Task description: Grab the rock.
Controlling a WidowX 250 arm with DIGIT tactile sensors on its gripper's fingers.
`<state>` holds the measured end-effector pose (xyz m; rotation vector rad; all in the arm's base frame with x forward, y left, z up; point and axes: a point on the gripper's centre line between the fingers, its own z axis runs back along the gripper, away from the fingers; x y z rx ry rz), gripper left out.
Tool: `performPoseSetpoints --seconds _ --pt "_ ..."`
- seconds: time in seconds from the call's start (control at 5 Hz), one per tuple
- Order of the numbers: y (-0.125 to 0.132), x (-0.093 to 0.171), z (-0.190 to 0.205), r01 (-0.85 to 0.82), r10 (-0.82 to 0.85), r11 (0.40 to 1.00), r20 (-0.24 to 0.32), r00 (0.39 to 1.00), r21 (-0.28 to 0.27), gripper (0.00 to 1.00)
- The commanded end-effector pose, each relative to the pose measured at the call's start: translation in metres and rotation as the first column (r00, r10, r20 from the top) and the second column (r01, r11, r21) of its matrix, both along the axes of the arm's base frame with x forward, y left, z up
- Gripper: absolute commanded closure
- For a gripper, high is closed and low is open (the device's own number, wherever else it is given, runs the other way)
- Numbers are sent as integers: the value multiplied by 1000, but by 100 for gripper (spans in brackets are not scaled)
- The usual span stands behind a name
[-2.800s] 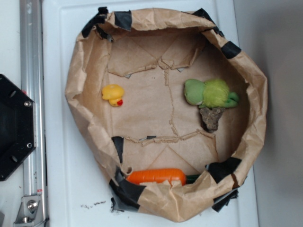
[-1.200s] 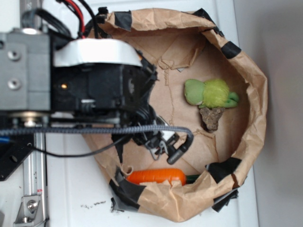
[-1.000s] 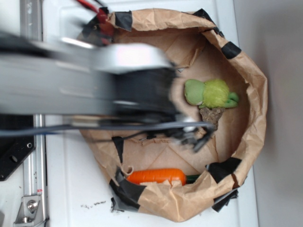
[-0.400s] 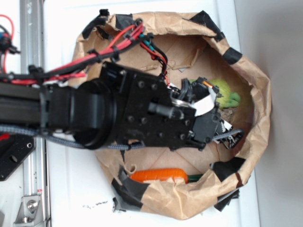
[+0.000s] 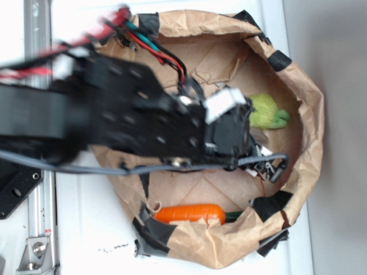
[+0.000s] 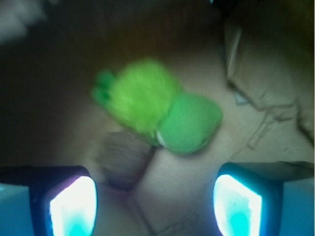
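Observation:
In the wrist view the rock (image 6: 123, 157) is a blurred grey-brown lump on the brown paper floor. It touches the lower left of the fuzzy green plush toy (image 6: 157, 113). My gripper (image 6: 155, 206) is open and empty, and its two fingertips (image 6: 71, 206) glow at the bottom corners. The rock lies just ahead of the left fingertip, off centre in the gap. In the exterior view my gripper (image 5: 269, 166) sits low at the right inside the bag. The arm hides most of the rock and part of the plush (image 5: 268, 114).
Everything lies inside a crumpled brown paper bag with black tape, whose wall (image 5: 309, 114) rises close on the right. An orange carrot toy (image 5: 189, 213) lies at the bag's front edge. The arm hides the yellow duck. A metal rail (image 5: 34, 229) runs along the left.
My arm has come in from the left over the bag and reached right until it stands above the plush and rock. It now covers the duck and most of the rock.

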<state>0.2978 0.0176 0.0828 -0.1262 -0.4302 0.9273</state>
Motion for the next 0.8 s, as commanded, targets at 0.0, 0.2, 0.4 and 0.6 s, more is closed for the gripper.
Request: performPoseSetpoints --seconds 0.0,0.2,0.4,0.6 --pt "15 10 2 -50 48 998 67 997 27 0" --pt "12 18 -15 -49 48 998 31 998 47 0" --pt "5 28 -29 -22 21 997 12 1000 72 0" --pt "4 34 -43 -11 12 995 -15 1000 101 0"
